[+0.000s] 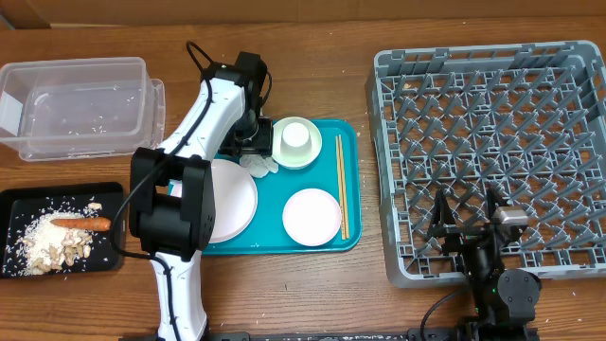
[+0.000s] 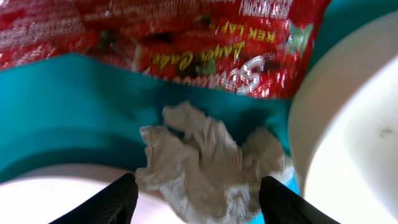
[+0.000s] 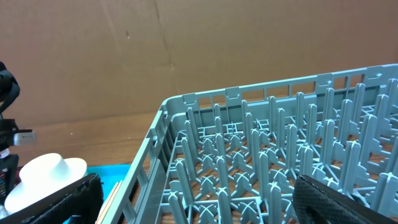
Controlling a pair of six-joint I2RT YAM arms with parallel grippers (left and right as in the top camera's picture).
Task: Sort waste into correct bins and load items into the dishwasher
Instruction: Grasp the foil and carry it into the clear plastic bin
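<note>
My left gripper is open over the back left of the teal tray, one finger on each side of the crumpled white tissue. The red foil wrapper lies just beyond the tissue; the arm hides it in the overhead view. The large plate, smaller plate, bowl with the cup in it, and chopsticks are on the tray. The orange sausage stick and food scraps lie in the black tray. My right gripper is open and empty over the dish rack.
The teal tray sits mid-table between the bins and the rack. The clear tub stands at the back left with no crumbs inside. A brown cardboard wall backs the table in the right wrist view.
</note>
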